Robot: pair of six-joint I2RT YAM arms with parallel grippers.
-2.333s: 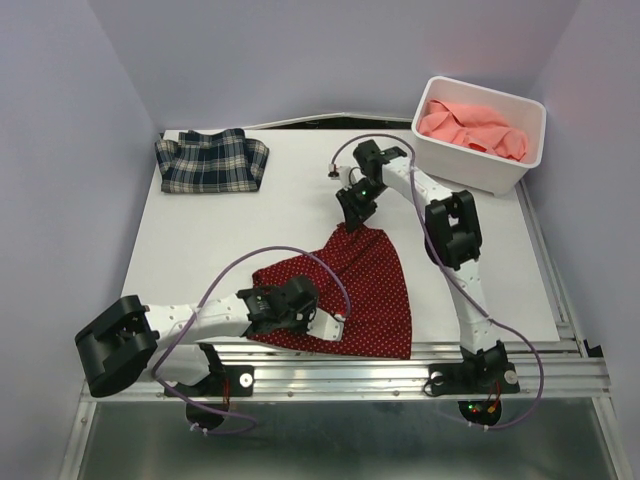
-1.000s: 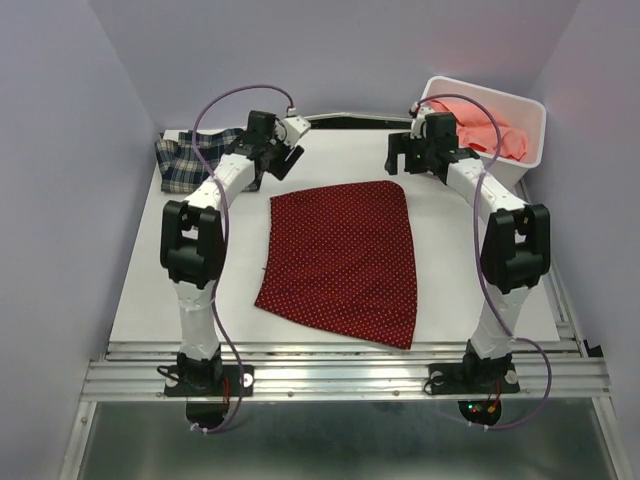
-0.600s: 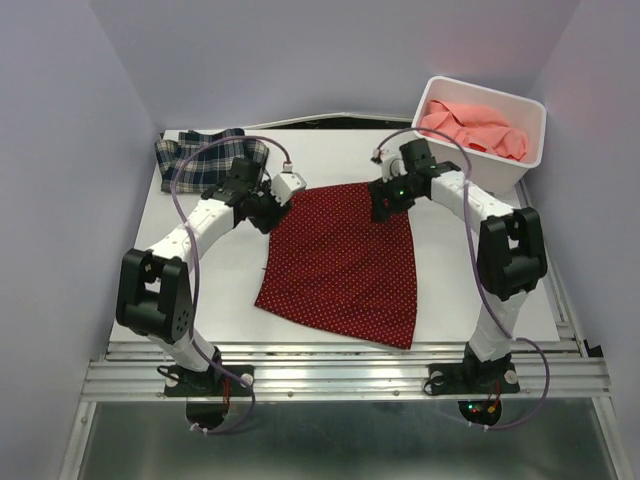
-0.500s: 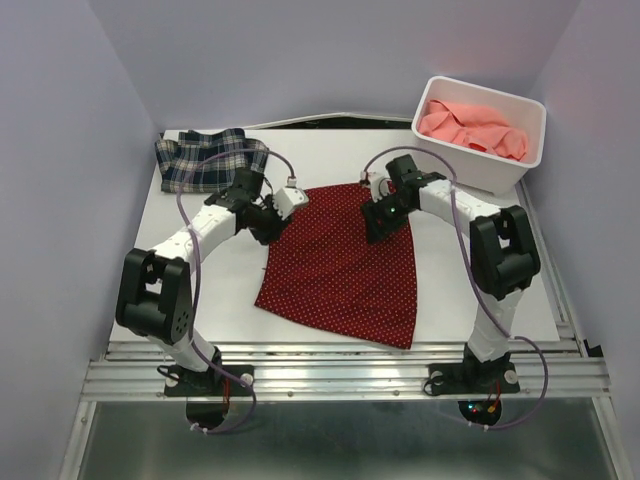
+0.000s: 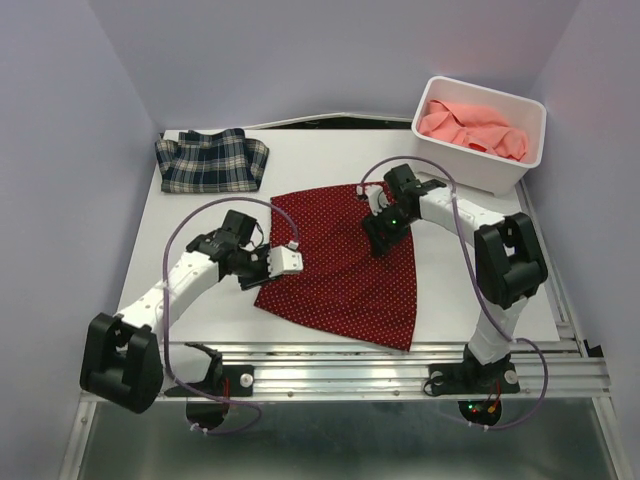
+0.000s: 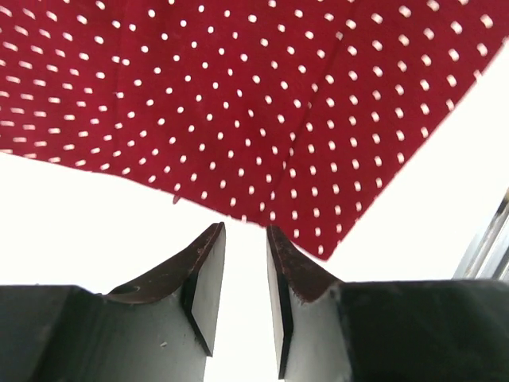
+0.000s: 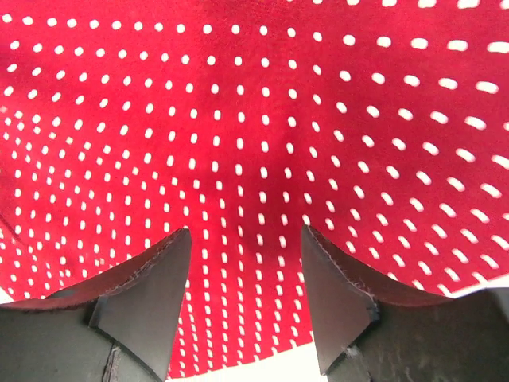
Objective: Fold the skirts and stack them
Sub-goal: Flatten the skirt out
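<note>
The dark red skirt with white dots lies spread flat in the middle of the table. My left gripper hovers at the skirt's left edge, near its front-left corner. In the left wrist view the jaws stand narrowly apart with only bare table between them, and the red hem lies just ahead. My right gripper is over the skirt's upper right part, jaws wide open above the red cloth, as the right wrist view shows. The plaid skirt lies folded at the back left. The salmon-pink skirt is bunched in the bin.
The white plastic bin stands at the back right corner. The metal rail runs along the table's front edge. Purple walls close in on the left, back and right.
Both arms came forward from the skirt's back corners. The left gripper slid down the left edge toward the front-left corner. The right gripper moved onto the upper right of the skirt.
</note>
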